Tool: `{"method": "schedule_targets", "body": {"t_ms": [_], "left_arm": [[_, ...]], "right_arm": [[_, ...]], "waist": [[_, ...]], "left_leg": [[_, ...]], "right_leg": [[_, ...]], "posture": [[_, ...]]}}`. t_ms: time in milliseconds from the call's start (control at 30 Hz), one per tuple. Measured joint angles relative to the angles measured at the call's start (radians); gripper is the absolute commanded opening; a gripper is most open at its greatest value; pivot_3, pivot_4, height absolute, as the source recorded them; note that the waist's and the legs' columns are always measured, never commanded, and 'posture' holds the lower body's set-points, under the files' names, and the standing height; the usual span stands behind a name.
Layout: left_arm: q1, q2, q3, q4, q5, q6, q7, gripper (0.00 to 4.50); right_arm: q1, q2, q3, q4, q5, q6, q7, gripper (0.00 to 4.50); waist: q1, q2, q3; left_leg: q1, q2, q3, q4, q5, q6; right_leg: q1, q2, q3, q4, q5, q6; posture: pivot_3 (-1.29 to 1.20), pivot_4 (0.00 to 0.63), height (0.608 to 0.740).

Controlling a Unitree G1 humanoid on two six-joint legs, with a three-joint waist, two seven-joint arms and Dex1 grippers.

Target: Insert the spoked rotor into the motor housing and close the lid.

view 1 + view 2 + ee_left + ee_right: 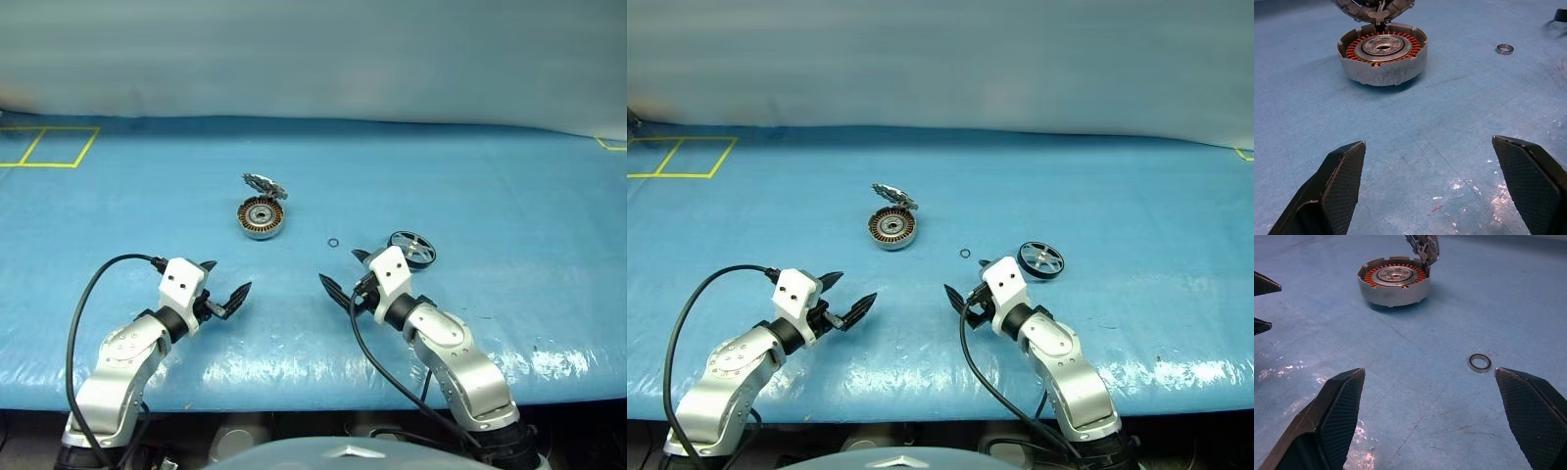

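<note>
Risk sits mostly with the small parts lying loose on the blue tabletop (509, 196). From the left eye view, the motor housing (262, 217) stands well ahead of both arms with its lid (265, 183) tipped up on the far rim, windings exposed. The spoked rotor (412, 249) rests just beyond the right claw (345, 274), nearly touching the wrist block, and a small ring (333, 243) lies between rotor and housing. The left claw (221, 284) hangs low over bare sheet, fingers spread and empty; the right is likewise spread and holding nothing.

The right eye view gives the same layout: the rotor lies behind and outside the right fingers, so a careless wrist swing could knock it and send it rolling.

In the left wrist view, the housing faces the open fingers squarely, lid hinge on the far side. A push from this side could slide the puck on the slick sheet, or drop the lid shut before the rotor is in.

The right wrist view shows the small ring just beside one finger (1533, 406), with the housing further on. A sweep toward the rotor may flick that ring away, and thin spokes offer little to pinch, so a skewed grip could let the rotor slip or seat crooked on the bearing.
</note>
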Motion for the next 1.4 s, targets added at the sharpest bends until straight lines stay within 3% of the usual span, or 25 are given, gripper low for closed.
{"method": "schedule_targets", "body": {"t_ms": [1200, 1400], "left_arm": [[-0.003, 0.014, 0.000, 0.000, 0.000, 0.019, -0.004, 4.50], [-0.065, 0.112, 0.001, 0.026, -0.002, 0.019, -0.084, 4.50]], "right_arm": [[0.000, 0.007, 0.001, 0.000, -0.005, 0.000, 0.005, 4.47], [0.000, 0.012, 0.001, -0.001, -0.007, -0.001, 0.004, 4.47]], "waist": [[0.000, 0.000, 0.000], [0.001, 0.000, 0.000]], "left_leg": [[0.000, 0.000, 0.000, 0.000, 0.000, 0.000], [0.000, 0.000, 0.000, 0.000, 0.001, -0.001]], "right_leg": [[0.000, 0.000, 0.000, 0.000, 0.000, 0.000], [0.000, 0.001, -0.001, 0.001, 0.000, 0.000]], "posture": [[0.00, 0.150, 0.740], [0.00, 0.150, 0.740]]}}
